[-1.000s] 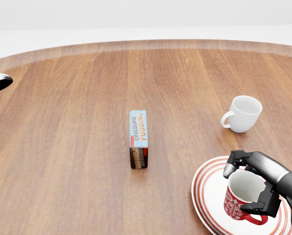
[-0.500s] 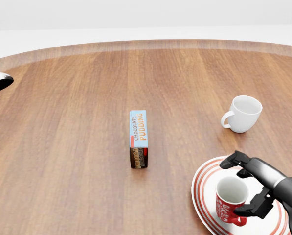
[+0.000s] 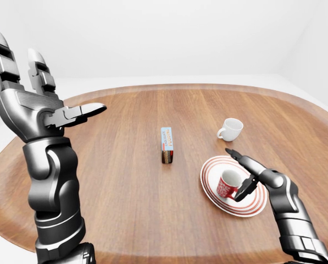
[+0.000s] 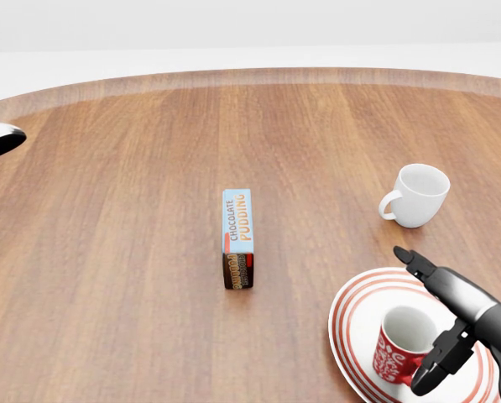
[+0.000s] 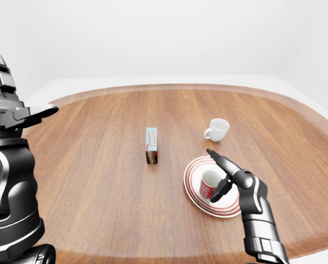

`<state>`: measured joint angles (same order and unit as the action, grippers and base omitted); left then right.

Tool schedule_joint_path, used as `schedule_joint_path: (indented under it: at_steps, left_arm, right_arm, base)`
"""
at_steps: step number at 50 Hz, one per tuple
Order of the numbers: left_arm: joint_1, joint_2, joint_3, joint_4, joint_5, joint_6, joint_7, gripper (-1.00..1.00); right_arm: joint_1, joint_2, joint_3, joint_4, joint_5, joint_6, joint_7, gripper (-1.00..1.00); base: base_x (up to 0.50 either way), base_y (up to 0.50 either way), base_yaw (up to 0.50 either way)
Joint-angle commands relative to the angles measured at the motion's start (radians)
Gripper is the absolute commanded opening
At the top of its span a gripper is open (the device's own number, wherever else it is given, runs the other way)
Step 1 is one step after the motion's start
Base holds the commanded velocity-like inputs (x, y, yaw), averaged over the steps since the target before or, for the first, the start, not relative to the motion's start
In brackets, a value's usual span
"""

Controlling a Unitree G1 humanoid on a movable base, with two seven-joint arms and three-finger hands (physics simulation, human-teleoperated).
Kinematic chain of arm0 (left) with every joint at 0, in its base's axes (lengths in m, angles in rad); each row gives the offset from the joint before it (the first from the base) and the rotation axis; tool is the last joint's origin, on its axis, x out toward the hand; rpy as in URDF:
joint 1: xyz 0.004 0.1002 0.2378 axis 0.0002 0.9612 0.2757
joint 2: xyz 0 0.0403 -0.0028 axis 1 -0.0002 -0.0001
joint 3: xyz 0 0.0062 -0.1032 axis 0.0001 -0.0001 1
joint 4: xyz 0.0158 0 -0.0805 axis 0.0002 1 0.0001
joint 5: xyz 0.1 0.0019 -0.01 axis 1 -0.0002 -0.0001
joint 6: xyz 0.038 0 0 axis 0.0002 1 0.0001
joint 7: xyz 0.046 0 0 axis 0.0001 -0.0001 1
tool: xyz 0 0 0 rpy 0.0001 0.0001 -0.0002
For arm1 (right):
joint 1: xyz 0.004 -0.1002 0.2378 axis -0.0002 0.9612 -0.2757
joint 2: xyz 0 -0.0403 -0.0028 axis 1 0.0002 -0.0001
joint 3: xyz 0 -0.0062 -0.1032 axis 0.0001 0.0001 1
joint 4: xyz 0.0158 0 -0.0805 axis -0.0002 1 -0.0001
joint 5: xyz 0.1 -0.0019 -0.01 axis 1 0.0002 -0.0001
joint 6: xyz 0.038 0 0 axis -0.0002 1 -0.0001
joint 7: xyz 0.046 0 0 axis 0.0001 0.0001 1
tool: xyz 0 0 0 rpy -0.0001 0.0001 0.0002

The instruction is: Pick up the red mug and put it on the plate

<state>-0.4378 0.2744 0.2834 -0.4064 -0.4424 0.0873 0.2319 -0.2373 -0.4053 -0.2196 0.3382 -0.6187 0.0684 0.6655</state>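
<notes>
The red mug [image 4: 399,345] with a white pattern stands upright on the red-and-white striped plate [image 4: 355,315] at the head view's lower right. My right hand [image 4: 425,323] is open beside the mug on its right, fingers spread, one finger stretched over the plate's upper rim and the thumb low by the mug's side. The fingers do not close round the mug. My left hand [image 3: 40,104] is raised high at the left of the left-eye view, open and empty.
A chocolate pudding box [image 4: 237,237] stands on edge near the middle of the round wooden table [image 4: 133,252]. A white mug [image 4: 418,195] stands above the plate, to the right.
My right hand has opened and let go of the red mug, which now stands on the plate. The fingers have spread away from it. The camera has not moved.
</notes>
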Motion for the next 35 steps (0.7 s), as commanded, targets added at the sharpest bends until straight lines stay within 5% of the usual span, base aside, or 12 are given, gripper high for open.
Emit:
schedule_joint_path:
  at_steps: [1, 15, 27, 35]
  left_arm:
    - [0.003, -0.006, -0.006, 0.008, 0.009, 0.0, -0.004, 1.0]
    - [0.011, -0.009, -0.003, 0.004, 0.011, 0.0, -0.006, 1.0]
    - [0.007, -0.004, 0.001, 0.005, 0.01, 0.0, -0.005, 1.0]
    - [0.009, -0.005, 0.0, 0.007, 0.012, 0.0, -0.007, 1.0]
  right_arm:
    - [0.039, 0.04, -0.009, -0.229, -0.021, 0.019, 0.033, 1.0]
    - [-0.026, 0.098, 0.017, -0.826, -0.029, 0.019, 0.033, 1.0]
    - [-0.164, 0.081, 0.03, -0.869, 0.016, 0.019, 0.033, 1.0]
    - [-0.125, 0.108, 0.036, -0.788, 0.112, 0.019, 0.033, 1.0]
  base:
    - [0.0, 0.0, 0.0]
    - [0.0, 0.0, 0.0]
    - [0.0, 0.0, 0.0]
    - [0.0, 0.0, 0.0]
